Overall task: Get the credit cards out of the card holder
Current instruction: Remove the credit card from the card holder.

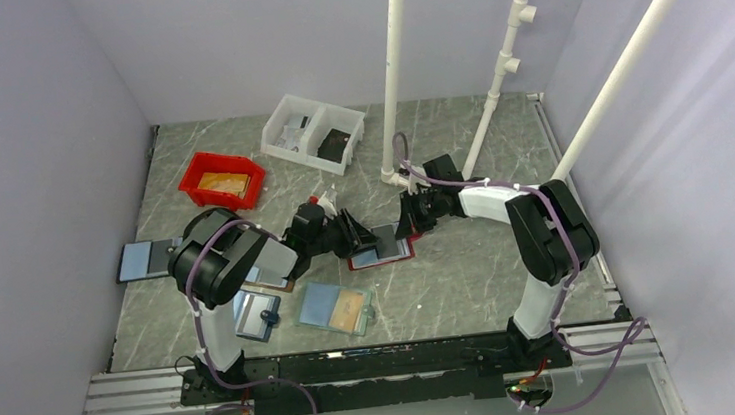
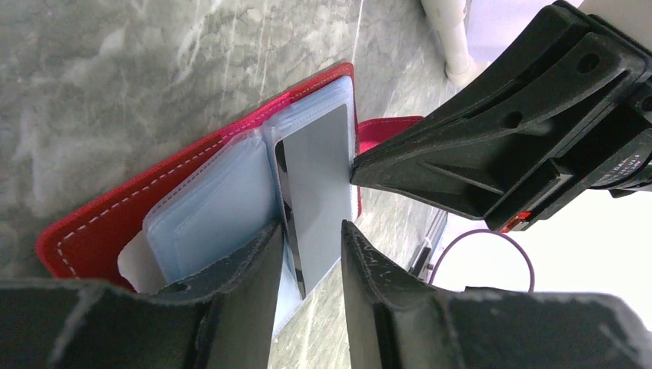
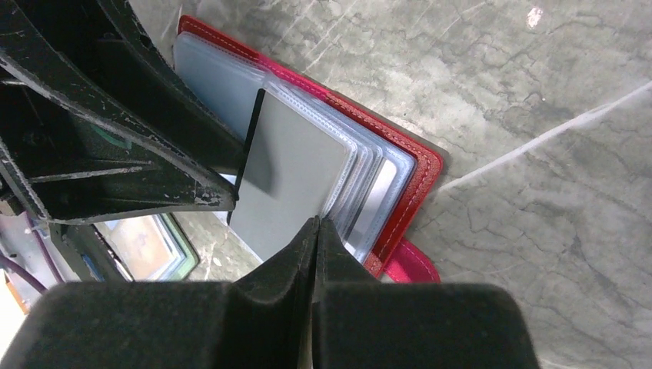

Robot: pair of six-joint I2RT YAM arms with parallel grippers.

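The red card holder (image 1: 380, 258) (image 2: 92, 234) (image 3: 421, 177) lies open on the marble table, its clear sleeves fanned out and its pink tab (image 3: 413, 267) showing at one side. A grey credit card (image 2: 319, 181) (image 3: 296, 173) stands tilted up out of the sleeves. My right gripper (image 3: 317, 222) (image 1: 408, 226) is shut, its tips pinched on the card's outer edge. My left gripper (image 2: 311, 227) (image 1: 350, 231) is open and straddles the card's other end. Its left finger (image 2: 246, 265) rests on the sleeves. Any other cards are hidden in the sleeves.
A teal holder with an orange card (image 1: 335, 308), a brown holder (image 1: 257, 312) and another flat holder (image 1: 147, 259) lie near the left arm. A red bin (image 1: 223, 180) and a white bin (image 1: 312, 134) stand behind. White pipes (image 1: 392, 75) rise at the back right.
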